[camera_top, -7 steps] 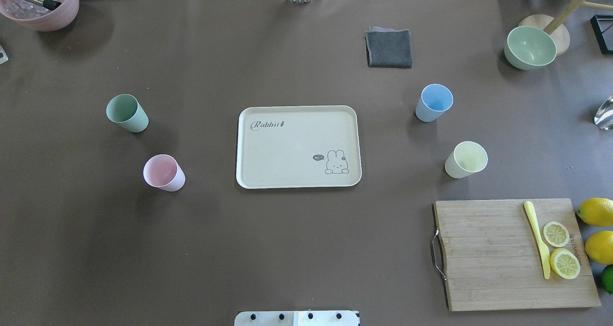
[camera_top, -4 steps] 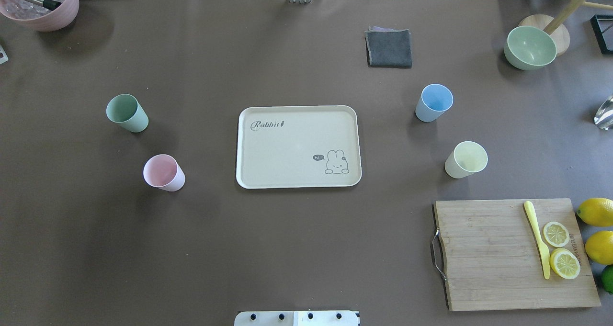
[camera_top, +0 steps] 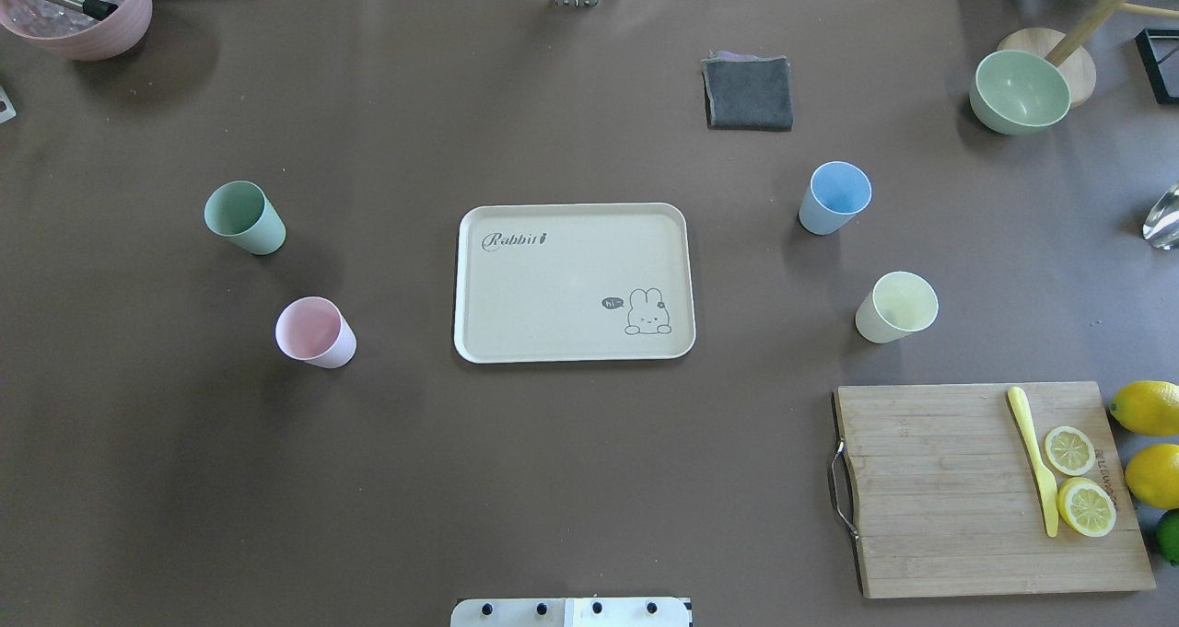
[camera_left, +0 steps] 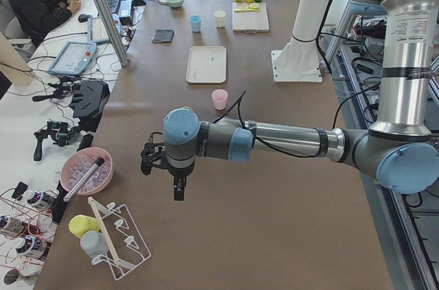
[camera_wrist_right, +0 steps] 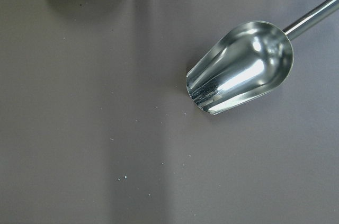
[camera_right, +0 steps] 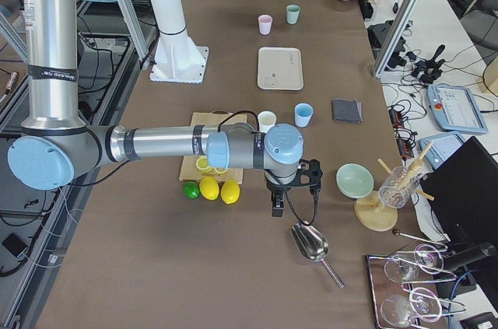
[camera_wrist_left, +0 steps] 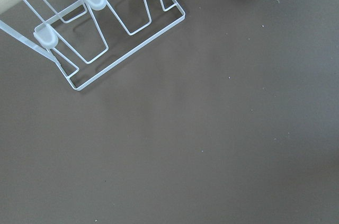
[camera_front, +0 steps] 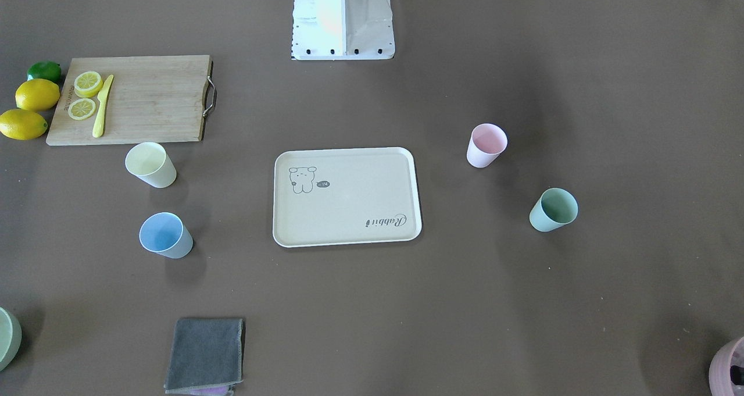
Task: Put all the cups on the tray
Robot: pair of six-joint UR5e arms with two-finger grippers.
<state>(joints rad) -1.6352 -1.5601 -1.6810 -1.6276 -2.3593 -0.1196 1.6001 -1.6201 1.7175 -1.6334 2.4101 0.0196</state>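
Observation:
The cream tray (camera_top: 553, 286) lies flat at the table's middle, with nothing on it. The mint green cup (camera_top: 244, 217) and the pink cup (camera_top: 316, 332) stand upright to its left. The light blue cup (camera_top: 834, 198) and the pale yellow cup (camera_top: 896, 307) stand upright to its right. My left gripper (camera_left: 178, 190) hangs over the table's far left end, well away from the cups. My right gripper (camera_right: 276, 206) hangs over the far right end, beyond the lemons. Both show only in the side views, so I cannot tell whether they are open or shut.
A wooden cutting board (camera_top: 930, 489) with a yellow knife and lemon slices lies at the front right, with whole lemons (camera_top: 1147, 406) beside it. A grey cloth (camera_top: 748, 92), a pale green bowl (camera_top: 1019, 91) and a mauve pot (camera_top: 78, 19) stand at the back. A metal scoop (camera_wrist_right: 241, 68) lies under the right wrist, and a wire rack (camera_wrist_left: 100, 38) under the left.

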